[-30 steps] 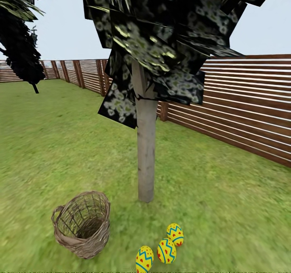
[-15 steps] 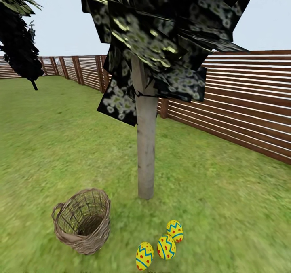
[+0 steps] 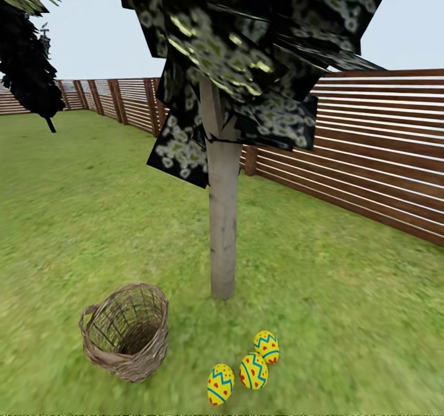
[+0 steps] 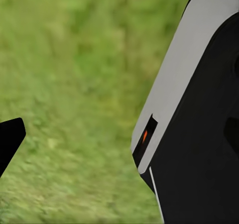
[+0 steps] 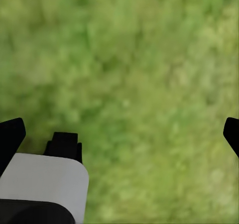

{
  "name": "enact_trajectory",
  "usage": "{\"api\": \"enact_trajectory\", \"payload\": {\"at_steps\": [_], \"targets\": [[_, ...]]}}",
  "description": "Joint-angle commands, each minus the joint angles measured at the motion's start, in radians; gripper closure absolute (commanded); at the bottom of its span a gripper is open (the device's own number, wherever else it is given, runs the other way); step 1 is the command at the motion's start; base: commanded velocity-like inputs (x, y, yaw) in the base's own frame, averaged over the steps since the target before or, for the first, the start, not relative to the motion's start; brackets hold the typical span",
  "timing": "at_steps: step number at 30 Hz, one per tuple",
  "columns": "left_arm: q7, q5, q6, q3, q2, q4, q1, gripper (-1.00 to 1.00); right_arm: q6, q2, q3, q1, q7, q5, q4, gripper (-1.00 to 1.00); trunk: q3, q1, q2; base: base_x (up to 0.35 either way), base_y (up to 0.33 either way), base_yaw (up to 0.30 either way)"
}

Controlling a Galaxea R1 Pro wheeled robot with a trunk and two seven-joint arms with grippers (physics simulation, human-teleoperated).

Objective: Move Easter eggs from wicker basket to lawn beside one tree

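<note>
Three yellow zigzag-banded Easter eggs [image 3: 250, 368] lay on the flat green lawn [image 3: 345, 293] beside the pale grey-beige tree trunk [image 3: 222, 225], near the tan wicker basket [image 3: 126, 331]. A brown slatted fence [image 3: 370, 157] enclosed the garden. The right hand [image 5: 122, 134] hung spread over grass; the left hand's state could not be told.

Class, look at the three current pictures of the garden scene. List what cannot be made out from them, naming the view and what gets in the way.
- Head view: the floor of the wicker basket is hidden by its near wall and shadow.
- Head view: the top of the tree is cut off by the picture's upper edge.
- Left wrist view: one dark fingertip shows; a grey-and-black robot part covers the other side.
- Right wrist view: the lawn is blurred.
</note>
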Motion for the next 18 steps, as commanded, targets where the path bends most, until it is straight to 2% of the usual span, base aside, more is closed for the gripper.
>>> {"api": "enact_trajectory", "payload": {"at_steps": [1,18], "targets": [[0.003,0.005,0.007,0.003,0.000,-0.003,0.000,-1.00,-0.007,0.001,0.008,-0.001,0.000,-0.010,0.004,-1.00,-0.003,0.000,0.000,0.000,0.000,0.000],[0.003,0.005,0.007,0.003,0.000,-0.003,0.000,-1.00,-0.004,0.001,0.008,-0.001,0.000,-0.010,0.004,-1.00,-0.030,0.000,0.000,0.000,0.000,0.000]]}}
